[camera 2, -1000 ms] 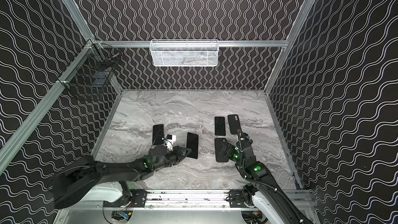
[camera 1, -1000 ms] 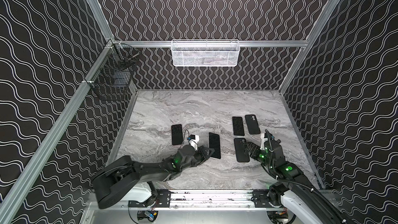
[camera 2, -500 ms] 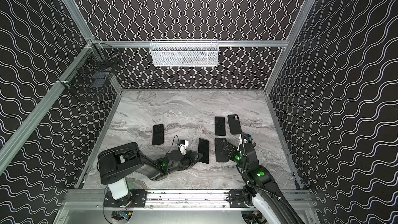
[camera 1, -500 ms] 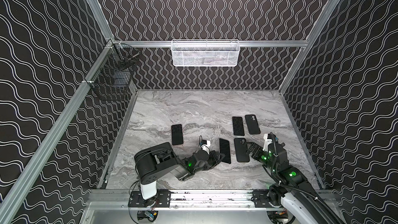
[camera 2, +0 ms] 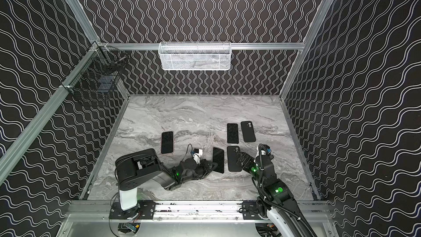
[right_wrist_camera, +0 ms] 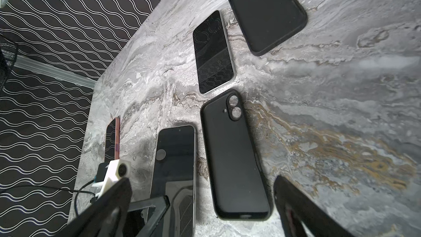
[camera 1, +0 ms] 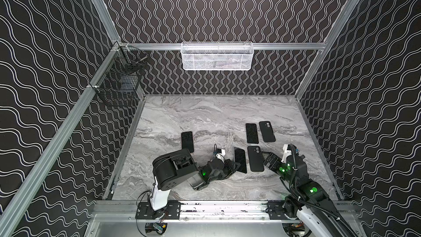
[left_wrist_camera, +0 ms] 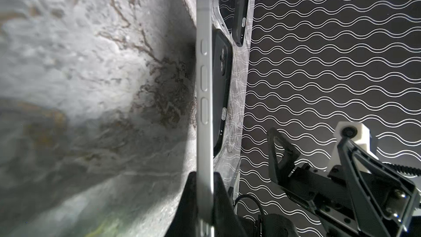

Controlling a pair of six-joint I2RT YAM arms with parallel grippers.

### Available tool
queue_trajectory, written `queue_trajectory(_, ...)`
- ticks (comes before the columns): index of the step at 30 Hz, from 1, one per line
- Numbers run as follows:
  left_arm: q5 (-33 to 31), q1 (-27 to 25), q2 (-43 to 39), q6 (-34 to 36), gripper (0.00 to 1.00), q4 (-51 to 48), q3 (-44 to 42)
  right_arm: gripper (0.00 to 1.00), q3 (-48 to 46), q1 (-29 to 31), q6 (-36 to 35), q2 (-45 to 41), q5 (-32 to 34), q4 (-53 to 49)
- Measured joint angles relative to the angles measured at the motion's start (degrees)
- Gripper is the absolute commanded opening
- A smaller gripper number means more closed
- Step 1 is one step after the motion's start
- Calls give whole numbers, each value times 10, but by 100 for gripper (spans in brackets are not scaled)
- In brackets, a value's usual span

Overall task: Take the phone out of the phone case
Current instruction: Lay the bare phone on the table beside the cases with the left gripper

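My left gripper [camera 1: 235, 167] [left_wrist_camera: 205, 178] is shut on the near end of a silver-edged phone [camera 1: 240, 159] [camera 2: 218, 159] [left_wrist_camera: 204, 110] [right_wrist_camera: 174, 167]. The phone is held flat and low over the marble table [camera 1: 205, 115], out of its case. Just right of it lies a black phone case [camera 1: 255, 158] [camera 2: 234, 158] [left_wrist_camera: 222, 83] [right_wrist_camera: 234, 156] with its camera cut-out at the far end. My right gripper [camera 1: 268, 159] [camera 2: 242, 159] [right_wrist_camera: 202, 183] stands open at the case's right side, holding nothing.
A second phone [camera 1: 252, 133] and a second black case [camera 1: 267, 131] lie side by side farther back. A pink-edged phone [camera 1: 187, 141] lies to the left. A white mesh basket [camera 1: 217, 55] hangs on the back wall and a black wire basket [camera 1: 118, 83] on the left rail.
My left gripper has carried the phone to the right, up beside the black case, and the left arm has folded in closer. The right gripper has drawn back a little to the right.
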Motion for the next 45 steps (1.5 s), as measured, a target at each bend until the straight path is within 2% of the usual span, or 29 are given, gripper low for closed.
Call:
queue_trajectory(7,5,0,2,0,0,-9,14,99,-5,0,11,0,2,1)
queue_trajectory(16,4,3,27,0,14,14,18,99,-9,0,12,9,3,2)
queue_trajectory(26,-3,7,17,5,32,-23,31,99,-9,0,12,10,4,5)
queue_trajectory(37,-4,7,15,19,36,-56,42,99,5,0,-3,20,26,-9)
queue_trajectory(45,-6,7,7,20,39,-78,42,99,9,0,-18,-4,51,-14)
